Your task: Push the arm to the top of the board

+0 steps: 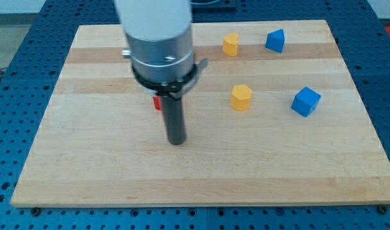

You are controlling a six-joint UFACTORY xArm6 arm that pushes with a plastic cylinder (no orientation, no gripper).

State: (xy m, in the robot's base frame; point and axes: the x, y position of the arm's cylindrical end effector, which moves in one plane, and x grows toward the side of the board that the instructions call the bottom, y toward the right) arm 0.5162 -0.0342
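Note:
My tip (176, 142) rests on the wooden board (86, 166), left of the board's middle. The arm's white and grey body rises above it to the view's top. A red block (156, 103) is mostly hidden behind the rod, just up and left of the tip. A yellow block (241, 97) sits to the tip's right. A blue cube (305, 101) lies further right. Another yellow block (231, 44) and a blue block (275, 40) sit near the board's top edge.
The board lies on a blue perforated table (16, 76) that shows around all its edges.

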